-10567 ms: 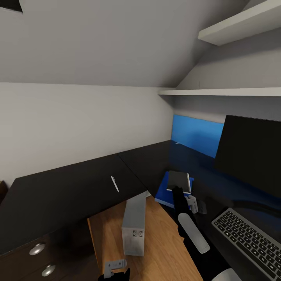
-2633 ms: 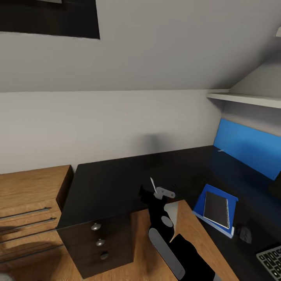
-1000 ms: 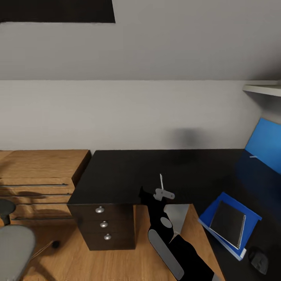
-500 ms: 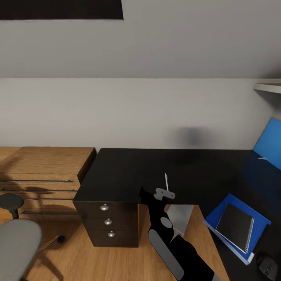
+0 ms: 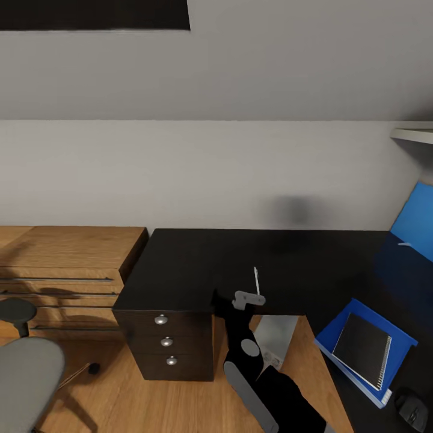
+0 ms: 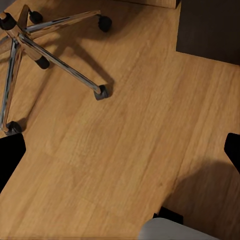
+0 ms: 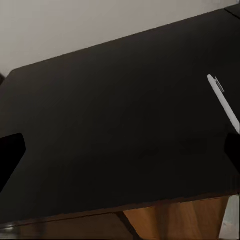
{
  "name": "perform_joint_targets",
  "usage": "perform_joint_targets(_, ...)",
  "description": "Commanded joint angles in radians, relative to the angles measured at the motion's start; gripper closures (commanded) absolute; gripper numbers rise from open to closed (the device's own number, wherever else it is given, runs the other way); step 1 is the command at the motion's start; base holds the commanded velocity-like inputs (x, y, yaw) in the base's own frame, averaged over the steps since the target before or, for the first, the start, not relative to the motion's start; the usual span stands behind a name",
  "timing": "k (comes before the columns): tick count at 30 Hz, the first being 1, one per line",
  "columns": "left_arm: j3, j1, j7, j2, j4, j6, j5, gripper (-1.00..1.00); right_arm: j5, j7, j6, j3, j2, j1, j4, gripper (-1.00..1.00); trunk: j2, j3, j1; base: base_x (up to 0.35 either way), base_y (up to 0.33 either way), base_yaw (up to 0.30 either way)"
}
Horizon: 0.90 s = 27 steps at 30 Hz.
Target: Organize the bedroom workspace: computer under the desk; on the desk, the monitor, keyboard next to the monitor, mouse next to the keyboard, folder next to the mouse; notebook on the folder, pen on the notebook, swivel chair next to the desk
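No readable writing or brand marks anywhere. My right gripper (image 5: 246, 299) hovers at near edge of glossy black desk top (image 5: 198, 264), fingers spread apart, holding nothing. Thin white pen (image 5: 257, 280) lies flat on desk just beyond it, slightly right; in right wrist view pen (image 7: 222, 102) lies near one dark fingertip (image 7: 232, 150), contact unclear. Bright blue folder (image 5: 385, 332) with dark grey notebook (image 5: 365, 349) on top sits far right. My left gripper (image 6: 120, 150) wide open, empty, over wooden floor (image 6: 125, 130), chrome chair base (image 6: 35, 50) nearby.
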Motion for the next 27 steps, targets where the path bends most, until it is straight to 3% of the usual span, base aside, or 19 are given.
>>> perform_joint_targets(1, -0.009, 0.000, 0.007, 0.000, -0.001, -0.001, 0.003, -1.00, 0.004, -0.006, 0.008, 0.004, 0.001, -0.002, 0.005, -1.00, -0.001, -0.001, 0.000, 0.000, 0.000, 0.000)
perform_joint_targets(7, -0.010, 0.000, 0.007, 0.000, -0.001, -0.002, 0.001, -1.00, 0.018, -0.003, 0.108, -0.005, 0.019, -0.064, 0.109, -1.00, -0.001, -0.001, 0.000, 0.000, 0.000, 0.000)
perform_joint_targets(8, -0.010, 0.000, 0.007, 0.000, -0.001, -0.002, 0.001, -1.00, 0.018, 0.000, 0.162, -0.032, 0.021, -0.135, 0.175, -1.00, -0.001, -0.001, 0.000, 0.000, 0.000, 0.000)
perform_joint_targets(9, -0.010, 0.000, 0.007, 0.000, -0.001, -0.002, 0.001, -1.00, 0.018, 0.003, 0.176, -0.044, 0.022, -0.160, 0.205, -1.00, -0.001, -0.001, 0.000, 0.000, 0.000, 0.000)
perform_joint_targets(10, -0.009, 0.000, 0.008, 0.000, -0.001, -0.003, 0.002, -1.00, 0.018, 0.017, 0.203, -0.080, 0.024, -0.235, 0.325, -1.00, -0.001, -0.001, 0.000, 0.000, 0.000, 0.000)
perform_joint_targets(13, -0.009, 0.000, 0.008, 0.000, -0.001, -0.003, 0.002, -1.00, 0.015, 0.042, 0.216, -0.108, 0.025, -0.318, 0.475, -1.00, -0.001, -0.001, 0.000, 0.000, 0.000, 0.000)
perform_joint_targets(14, -0.009, 0.000, 0.008, 0.000, -0.001, -0.003, 0.002, -1.00, 0.012, 0.072, 0.218, -0.120, 0.026, -0.374, 0.585, -1.00, -0.001, -0.001, 0.000, 0.000, 0.000, 0.000)
perform_joint_targets(16, -0.008, 0.000, 0.008, 0.000, -0.001, -0.003, 0.002, -1.00, 0.006, 0.116, 0.212, -0.129, 0.026, -0.427, 0.693, -1.00, -0.001, -0.001, 0.000, 0.000, 0.000, 0.000)
perform_joint_targets(17, -0.007, 0.000, 0.008, 0.000, -0.001, -0.004, 0.002, -1.00, -0.004, 0.218, 0.180, -0.140, 0.024, -0.504, 0.871, -1.00, -0.001, -0.001, 0.000, 0.034, 0.000, 0.000)
perform_joint_targets(21, -0.007, 0.000, 0.009, 0.001, -0.001, -0.004, 0.002, -1.00, -0.031, 0.292, 0.158, -0.170, 0.020, -0.550, 1.000, -1.00, -0.001, -0.001, 0.000, 0.175, 0.000, 0.000)
perform_joint_targets(27, -0.007, 0.000, 0.009, 0.000, -0.001, -0.003, 0.003, -1.00, -0.056, 0.311, 0.155, -0.191, 0.020, -0.557, 1.029, -1.00, -0.001, -0.001, 0.000, 0.303, 0.000, 0.000)
